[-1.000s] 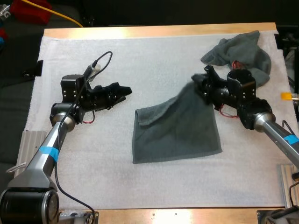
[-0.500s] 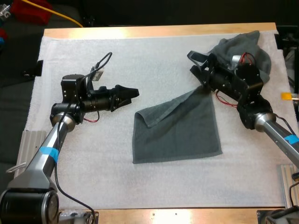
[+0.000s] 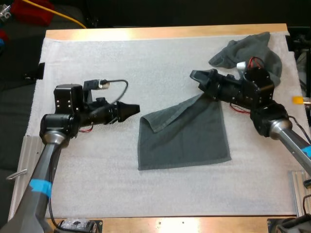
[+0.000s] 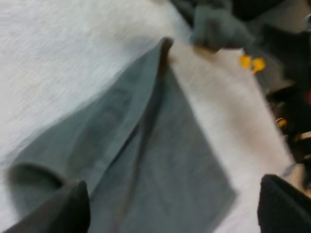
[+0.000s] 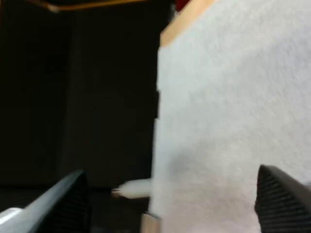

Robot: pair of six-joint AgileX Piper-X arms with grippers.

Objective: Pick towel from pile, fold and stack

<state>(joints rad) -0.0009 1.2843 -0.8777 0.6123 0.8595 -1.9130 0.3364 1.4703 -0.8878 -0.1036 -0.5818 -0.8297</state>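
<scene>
A: Where was the towel when you paused?

B: Flat towel [image 3: 182, 133] lay spread mid-mat [image 3: 97, 184], well apart from the crumpled pile [image 3: 252, 48] at the far-right corner. One towel out, not folded yet, imo.

A: Grippers?

B: Both let go, nothing held. Left gripper [image 3: 133, 109] had its fingers [image 4: 73, 208] apart, w/ cloth showing between them in my left wrist view. Right gripper [image 3: 197, 76] also had its fingers [image 5: 58, 204] apart, over bare mat.

A: So which arm was nearer?

B: Left. Its tips sat just beside the towel's far-left corner, pointing right along the table, approx. level w/ that corner. The corner had a small flap [image 3: 151, 121] turned over on itself. Right gripper hovered just beyond the far-right corner, btw that corner and the pile, tips pointing left. Not touching cloth, as far as I could tell.

A: And the long axis?

B: Far edge ran slanted, from the left gripper's tips away toward the right gripper. Near edge ran roughly left-right. So each arm had one far corner on its own side. My guess was the next move needed both to pinch those far corners and bring them toward the near edge. The flap on the left could've bunched the fold, so I'd have wanted it flattened first.
</scene>
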